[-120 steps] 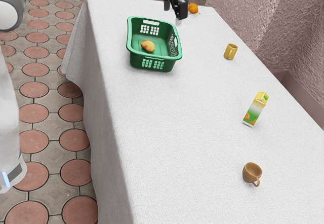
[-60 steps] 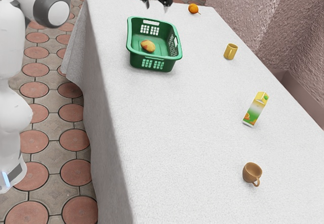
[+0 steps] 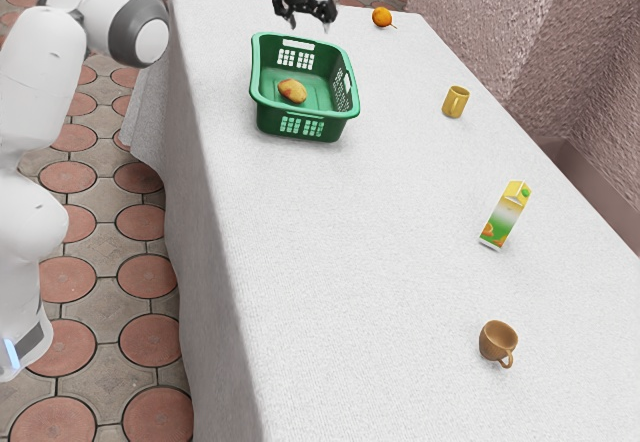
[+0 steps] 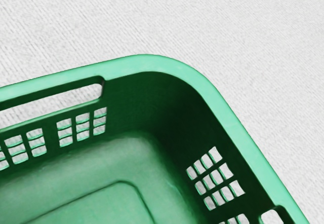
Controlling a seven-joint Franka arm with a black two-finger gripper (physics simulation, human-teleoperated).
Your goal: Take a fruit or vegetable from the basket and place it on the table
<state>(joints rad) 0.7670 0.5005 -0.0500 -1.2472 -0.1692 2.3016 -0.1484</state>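
Note:
In the exterior view my gripper (image 3: 309, 26) is open, its two fingers apart with nothing between them, just beyond and above the far rim of the green basket (image 3: 268, 120). A yellow-brown fruit or vegetable (image 3: 292, 90) lies on the basket's floor. Outside the basket, an orange fruit (image 3: 381, 17) rests on the white table (image 3: 350, 262) by its far edge, apart from the gripper. The wrist view looks down on a corner of the basket (image 4: 152, 64), with its slotted walls and part of its bare floor.
Toward the exterior view's right stand a yellow mug (image 3: 455, 102) and a juice carton (image 3: 505, 215). A brown cup (image 3: 497, 341) sits nearer the camera. The tablecloth drops over the table's left edge in the exterior view.
My hand has moved from beside the orange fruit toward the exterior view's left, turning so both fingers show apart. More of the arm has come into view. The fruits and basket have stayed put.

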